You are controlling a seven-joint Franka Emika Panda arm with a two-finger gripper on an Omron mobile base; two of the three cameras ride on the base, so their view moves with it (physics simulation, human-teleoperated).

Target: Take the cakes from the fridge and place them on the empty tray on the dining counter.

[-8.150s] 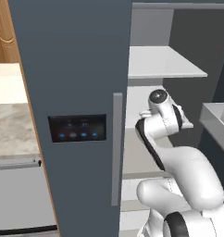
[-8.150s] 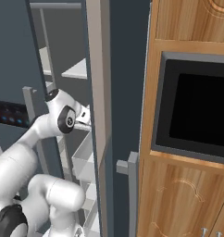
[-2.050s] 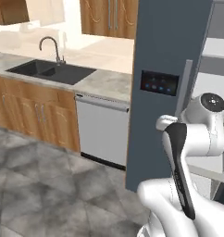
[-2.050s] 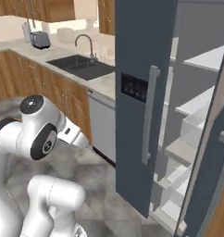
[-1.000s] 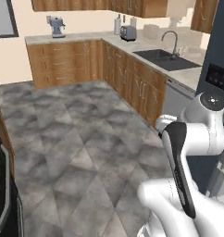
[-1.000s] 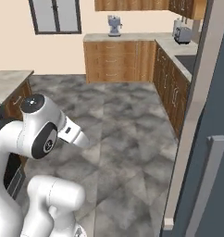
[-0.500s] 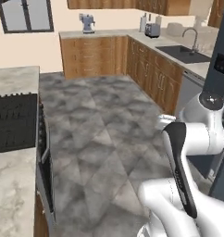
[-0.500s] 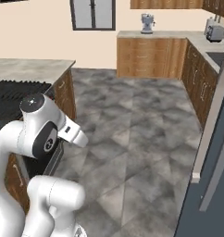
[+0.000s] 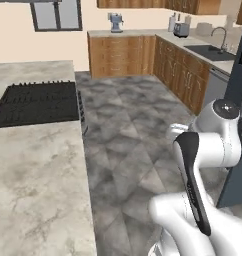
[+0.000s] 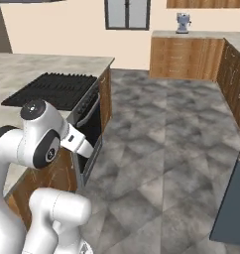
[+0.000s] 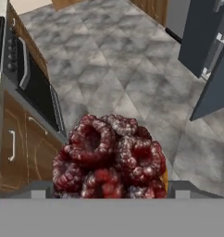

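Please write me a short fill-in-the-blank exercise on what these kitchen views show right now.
1. The cake between the jaws is dark ____.
2. The cooktop set into the counter is coloured ____.
3. The floor is ____ stone tile.

Missing words: red; black; grey

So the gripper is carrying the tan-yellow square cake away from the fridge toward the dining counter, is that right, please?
Not quite: the cake between the fingers is the dark brown-red round one, topped with berry-like lumps, as the hand view shows. The rest holds: the fridge is to the right, and the dining counter with its black cooktop is ahead.
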